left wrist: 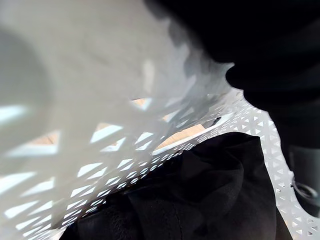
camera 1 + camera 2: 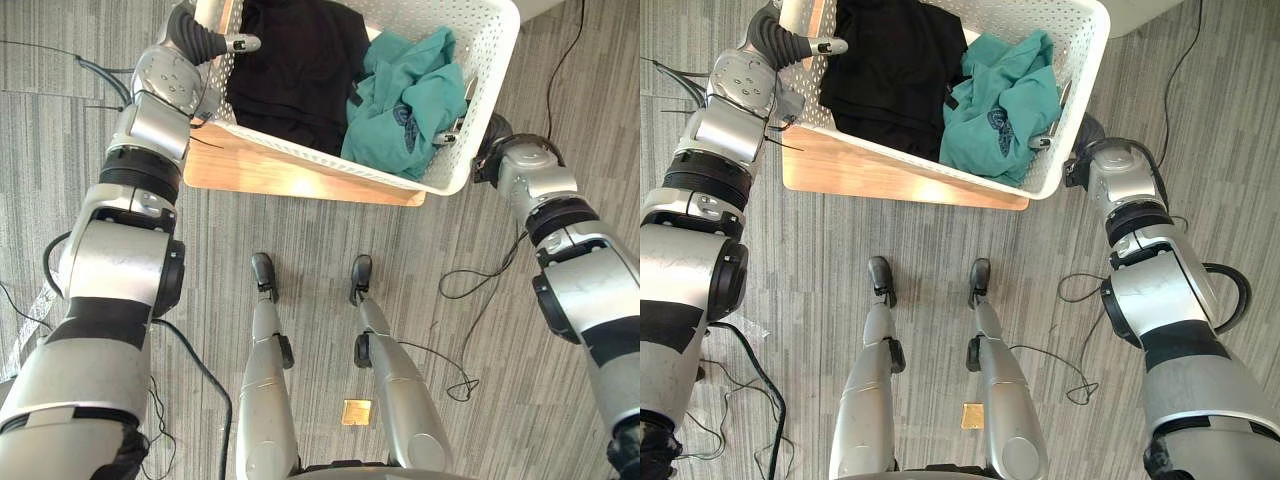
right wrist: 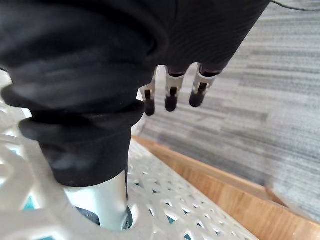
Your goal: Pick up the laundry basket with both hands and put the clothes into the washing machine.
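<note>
**Laundry basket (image 2: 488, 60): light, stiff at the rim, best taken by its two ends**

The left hand (image 2: 205, 40) sits on one end rim of the white latticed basket and reaches over it towards the inside. It has not closed on the rim. Just inside the wall from this hand lies a black garment (image 2: 295, 70), heaped against that end. Further towards the right hand a crumpled teal garment (image 2: 405, 95) touches the black one.

The right hand (image 3: 90, 80) is outside the opposite end wall, below the rim. Its thumb (image 3: 102, 202) goes through the handle opening in the wall, while its fingers (image 3: 171, 95) hang loose outside, apart from the plastic, so it grips nothing yet. Below both hands is a wooden board (image 2: 300, 180), on which the basket appears to rest. The end at the right hand juts past the board's edge.

The plastic is probably light and stiff along the rolled rim, though the perforated walls may flex under a squeeze. It looks smooth, so it could slip against metal fingers. The clothes are soft and light and may slide if one end dips. The surest hold seems to be the rim at each end, thumb inside and fingers under the lip, with both ends kept level.
</note>
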